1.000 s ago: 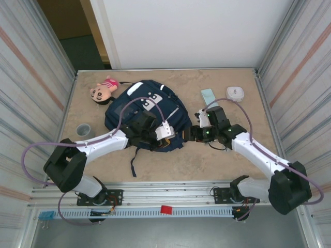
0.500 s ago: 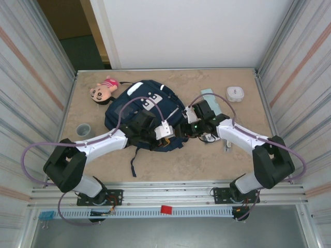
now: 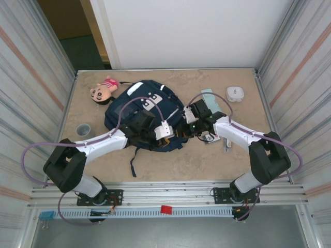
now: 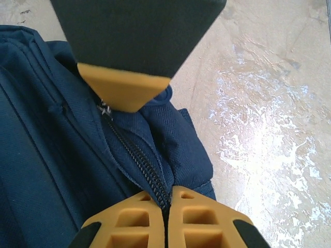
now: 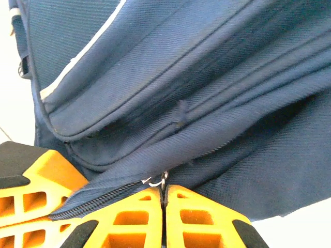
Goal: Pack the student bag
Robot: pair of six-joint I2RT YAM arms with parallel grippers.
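The student bag (image 3: 142,106), a large navy backpack with white trim, lies flat in the middle of the table. My left gripper (image 3: 174,139) is at its near right corner, shut on the fabric beside the zipper (image 4: 147,165), with the teeth running into the closed jaws (image 4: 166,200). My right gripper (image 3: 182,129) reaches in from the right and is shut on the small metal zipper pull (image 5: 163,179) of the bag (image 5: 196,93). The two grippers sit close together; the right gripper's fingers (image 4: 121,90) show in the left wrist view.
A pink-dressed doll (image 3: 103,89) lies at the bag's far left. A grey roll (image 3: 84,130) sits near the left wall. A pale blue flat item (image 3: 208,95) and a white box (image 3: 235,93) lie at the far right. Metal walls close in both sides.
My right arm has shifted a little left and down at the bag's right edge, and its jaws have closed on the zipper pull. The left arm has stayed put.
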